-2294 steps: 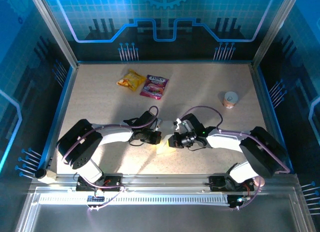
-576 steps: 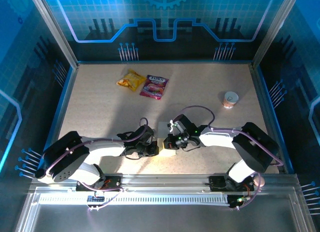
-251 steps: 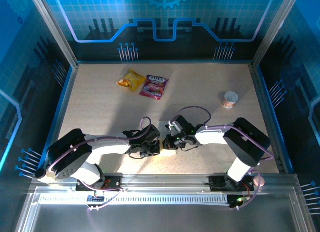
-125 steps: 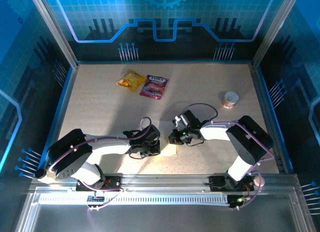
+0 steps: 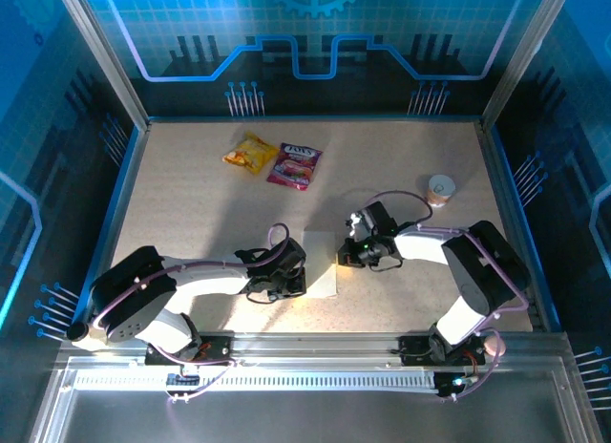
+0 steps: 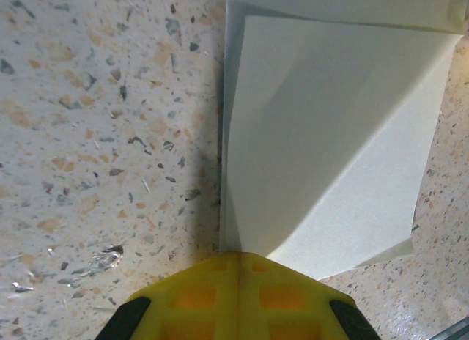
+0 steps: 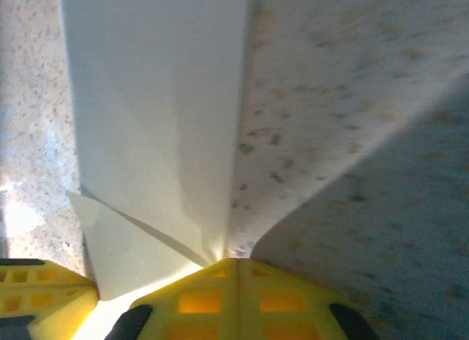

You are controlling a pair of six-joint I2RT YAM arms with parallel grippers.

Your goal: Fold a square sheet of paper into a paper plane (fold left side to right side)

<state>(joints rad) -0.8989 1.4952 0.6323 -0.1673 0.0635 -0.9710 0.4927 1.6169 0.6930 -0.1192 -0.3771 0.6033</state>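
The sheet of paper (image 5: pixel 322 262) lies folded into a narrow white strip on the worktop (image 5: pixel 191 204), near the front edge and between the two arms. Seen from above, its long axis runs from 12 to 6 o'clock, tilted slightly, with the short ends facing front and back. The left gripper (image 5: pixel 294 283) is clenched, its yellow tips meeting at the strip's 7 o'clock corner. The right gripper (image 5: pixel 345 256) is also clenched, touching the strip's edge at 3 o'clock; whether it pinches the paper cannot be told. A yellow packet (image 5: pixel 251 153) and a pink packet (image 5: pixel 295 165) lie towards 11 o'clock, a small cup (image 5: pixel 440 189) towards 2 o'clock
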